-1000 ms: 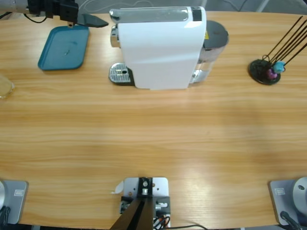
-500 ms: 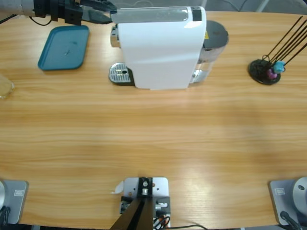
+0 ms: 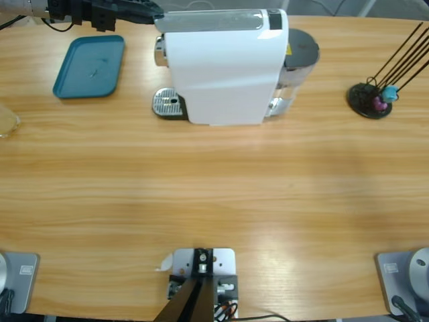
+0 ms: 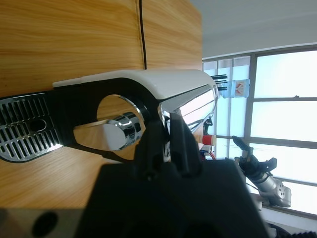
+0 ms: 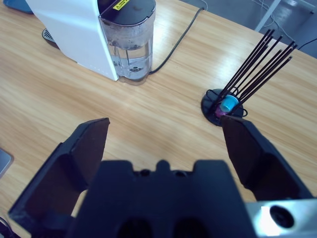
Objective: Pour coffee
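- Your left gripper [image 3: 144,13] is up at the table's far left corner, jaws pressed together, tips right against the silver lever [image 4: 190,106] on top of the white coffee machine [image 3: 224,64].
- In the left wrist view those closed jaws run up beside the chrome spout [image 4: 116,136], with the perforated drip tray [image 4: 25,129] off to the side.
- Your right gripper [image 5: 166,144] hangs well above the wood, jaws spread wide, nothing between them.
- Below it you've got the machine's clear water tank [image 5: 129,42], a black cable [image 5: 181,34] trailing off, and the black wire capsule stand [image 5: 225,106] with a blue capsule [image 5: 228,103] in it.
- On the wooden table [image 3: 214,201], a teal tray [image 3: 90,66] lies left of the machine.
- A clear glass [image 3: 7,121] sits at the left edge; whether the coffee is in it, you can't tell.
- Bright windows [image 4: 277,94] fill the room behind the machine.
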